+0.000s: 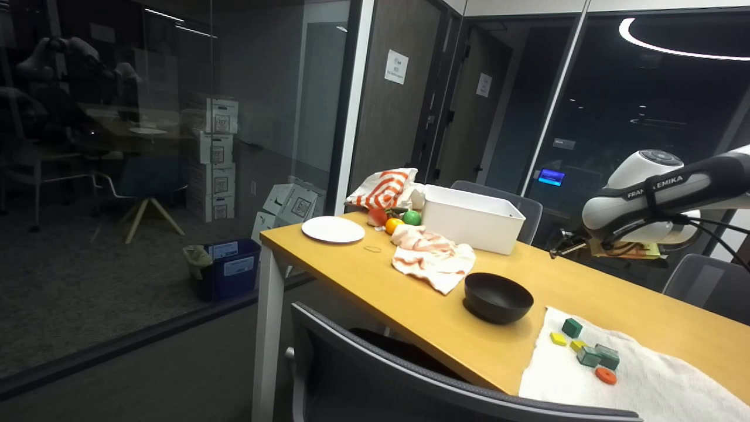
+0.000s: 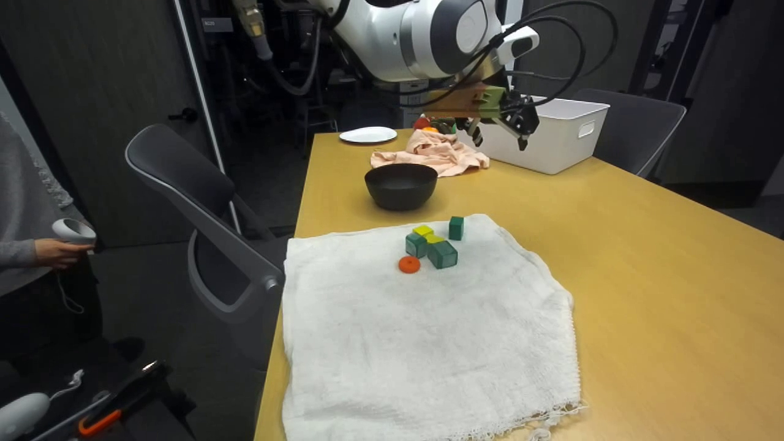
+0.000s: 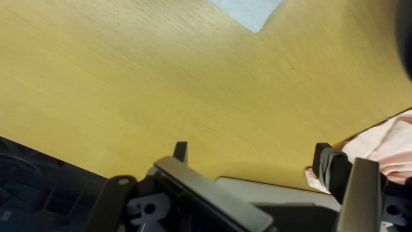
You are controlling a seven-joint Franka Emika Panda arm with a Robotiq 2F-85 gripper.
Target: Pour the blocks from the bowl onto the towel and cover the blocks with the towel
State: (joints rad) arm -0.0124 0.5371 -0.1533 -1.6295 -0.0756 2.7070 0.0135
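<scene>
Presently, pincer [image 2: 500, 142]: hanging above the counter [image 2: 661, 257], jaws standing apart, gripping nothing.
Blocks [image 2: 442, 254]: lying on the towel [image 2: 429, 343], near its edge facing the bowl [image 2: 401, 187].
Towel corner [image 3: 250, 12]: showing in the wrist view well ahead of the jaws; covering is probably calling for reaching that way.

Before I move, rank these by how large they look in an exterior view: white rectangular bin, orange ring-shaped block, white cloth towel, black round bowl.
1. White cloth towel
2. White rectangular bin
3. Black round bowl
4. Orange ring-shaped block
Same in both exterior views.
</scene>
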